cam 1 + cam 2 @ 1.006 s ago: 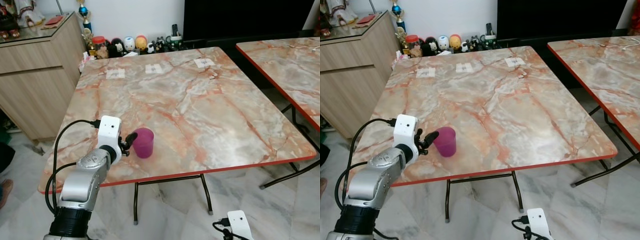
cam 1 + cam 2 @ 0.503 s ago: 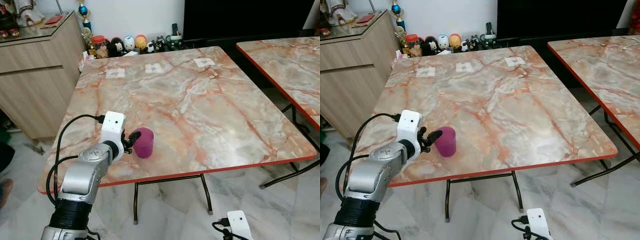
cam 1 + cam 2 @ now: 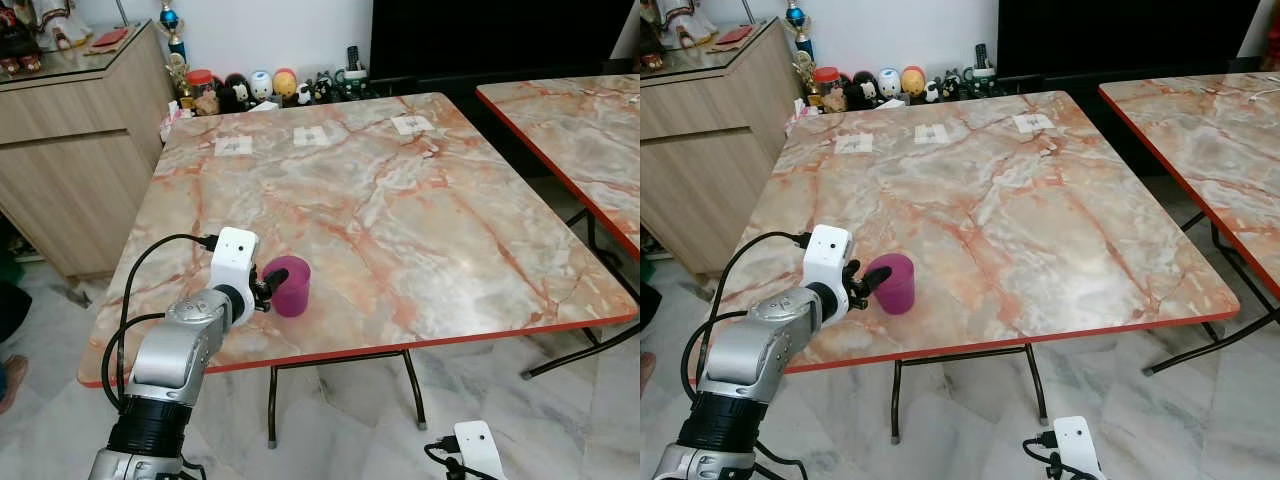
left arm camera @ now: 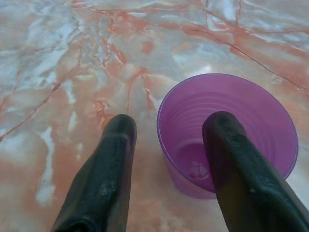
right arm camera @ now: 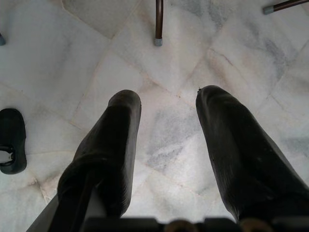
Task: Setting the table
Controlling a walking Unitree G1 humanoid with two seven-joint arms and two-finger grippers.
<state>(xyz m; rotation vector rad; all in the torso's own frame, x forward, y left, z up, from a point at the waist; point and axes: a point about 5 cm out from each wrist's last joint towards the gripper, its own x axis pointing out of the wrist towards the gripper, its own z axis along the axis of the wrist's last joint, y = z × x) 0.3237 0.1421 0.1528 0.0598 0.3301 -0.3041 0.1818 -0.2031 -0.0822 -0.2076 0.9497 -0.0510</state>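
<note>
A purple plastic cup [image 3: 292, 287] stands upright and empty near the front left of the marble table [image 3: 400, 200]. My left gripper [image 3: 270, 285] is at the cup's left side and open. In the left wrist view the left gripper [image 4: 169, 121] straddles the rim of the cup [image 4: 260, 116]: one finger reaches inside, the other stays outside with a gap to the wall. My right gripper [image 5: 166, 99] hangs open over the floor, below the table's front edge.
Three paper labels [image 3: 233, 146] lie along the table's far side. A second marble table [image 3: 570, 110] stands to the right, a wooden cabinet [image 3: 70, 150] to the left, figurines [image 3: 250, 88] behind. A black slipper [image 5: 12, 140] and a table leg [image 5: 158, 21] are on the floor.
My left gripper has moved rightward onto the cup; one finger now reaches over its rim. The cup has stayed in place. The head camera shifted slightly.
</note>
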